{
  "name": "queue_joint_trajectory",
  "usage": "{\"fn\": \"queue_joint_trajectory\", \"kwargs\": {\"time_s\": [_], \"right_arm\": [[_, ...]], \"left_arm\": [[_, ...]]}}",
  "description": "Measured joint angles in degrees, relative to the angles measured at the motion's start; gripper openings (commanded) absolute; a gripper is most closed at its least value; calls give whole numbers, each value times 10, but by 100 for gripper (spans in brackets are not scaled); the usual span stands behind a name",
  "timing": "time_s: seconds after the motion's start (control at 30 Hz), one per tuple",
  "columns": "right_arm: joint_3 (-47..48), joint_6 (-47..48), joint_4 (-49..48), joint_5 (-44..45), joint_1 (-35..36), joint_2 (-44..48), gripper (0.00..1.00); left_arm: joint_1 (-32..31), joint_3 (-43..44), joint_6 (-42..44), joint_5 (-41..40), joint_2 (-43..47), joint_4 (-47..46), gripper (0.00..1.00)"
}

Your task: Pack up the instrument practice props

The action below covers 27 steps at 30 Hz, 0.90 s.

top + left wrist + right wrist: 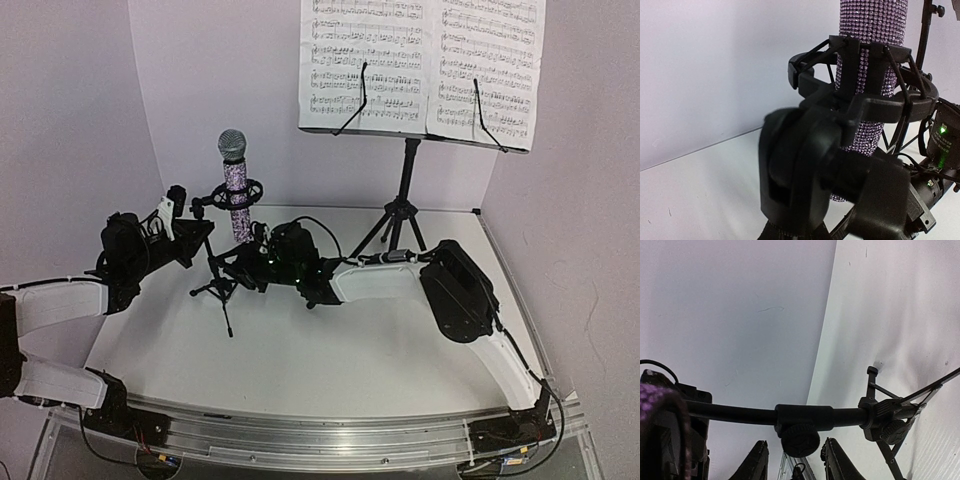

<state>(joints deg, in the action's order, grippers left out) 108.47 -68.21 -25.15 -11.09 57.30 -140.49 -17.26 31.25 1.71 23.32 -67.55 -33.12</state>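
The glittery purple microphone (235,195) stands upright in the clip of the small black tripod mic stand (218,288) at the left middle of the table. In the left wrist view the microphone (870,60) sits in the black clip (875,100). My left gripper (198,228) is at the stand's swivel joint (795,170), which blocks its fingers from view. My right gripper (797,462) is open, with its fingers (757,462) either side of the pole's knob (800,439) without touching it. White sheet-music pages (420,65) rest on the tall black music stand (400,210) at the back.
White walls close in the table (330,360) at the back and both sides. The music stand's tripod legs (385,235) spread just behind my right arm (455,290). The mic stand's legs (890,440) lie near the right gripper.
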Motion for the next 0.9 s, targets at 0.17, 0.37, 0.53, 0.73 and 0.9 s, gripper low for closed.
{"fn": "queue_joint_trajectory", "kwargs": {"time_s": [0.17, 0.37, 0.53, 0.73, 0.9], "right_arm": [[13, -23, -7, -11, 0, -8, 28], [18, -35, -16, -11, -1, -19, 26], [19, -40, -17, -11, -4, -20, 3], [19, -25, -19, -15, -7, -21, 0], [-30, 137, -73, -7, -6, -9, 0]], "left_arm": [[1, -2, -3, 0, 0, -6, 0], [1, -2, -2, 5, 0, -5, 0], [2, -2, -1, 8, 0, -5, 0], [3, -2, -3, 6, 0, -3, 0], [-1, 12, -4, 8, -4, 20, 0]]}}
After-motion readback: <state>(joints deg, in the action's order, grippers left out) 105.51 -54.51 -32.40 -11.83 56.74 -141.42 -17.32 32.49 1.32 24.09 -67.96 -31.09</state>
